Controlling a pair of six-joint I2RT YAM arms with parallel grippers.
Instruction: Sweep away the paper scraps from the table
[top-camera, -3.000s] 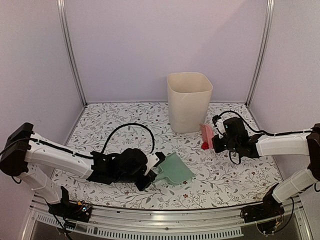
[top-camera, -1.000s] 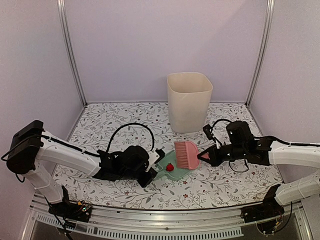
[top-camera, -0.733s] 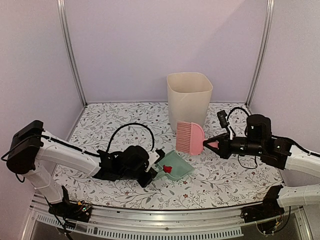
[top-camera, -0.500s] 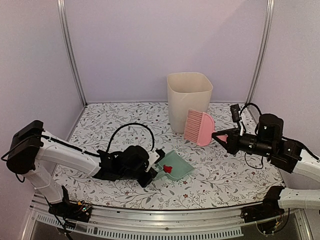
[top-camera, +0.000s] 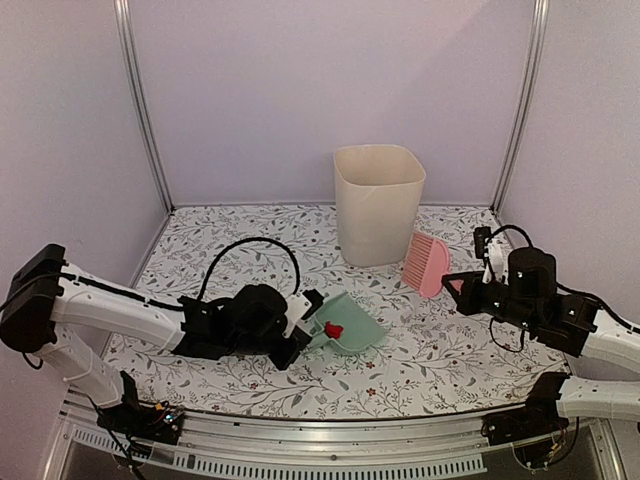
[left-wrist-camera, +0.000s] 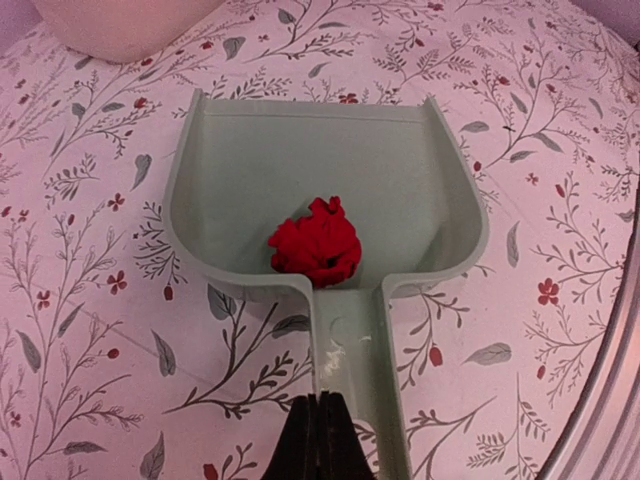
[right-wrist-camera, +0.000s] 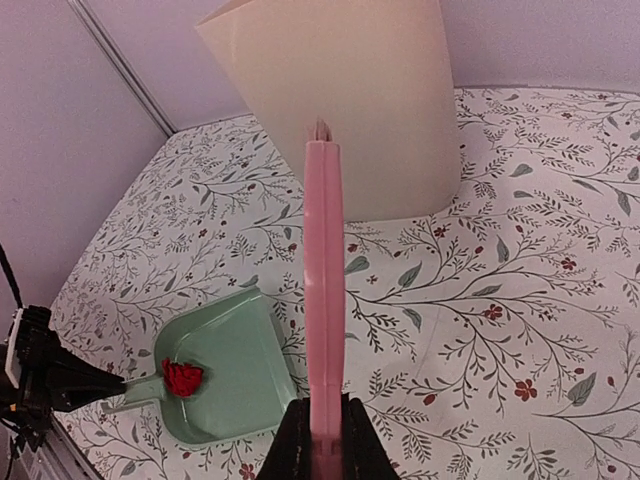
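Note:
One red paper scrap lies in the mint-green dustpan, near its handle; it shows in the left wrist view and the right wrist view too. No other scraps show on the table. My left gripper is shut on the dustpan handle, with the pan tipped slightly up at its front. My right gripper is shut on the pink brush, held in the air right of the bin; the right wrist view shows the brush edge-on.
A tall cream waste bin stands at the back centre, just left of the brush, also in the right wrist view. A metal rail runs along the near edge. Walls close in both sides.
My right gripper swept the red scrap into the dustpan, then lifted the brush and carried it back right. My left gripper has raised the dustpan a little.

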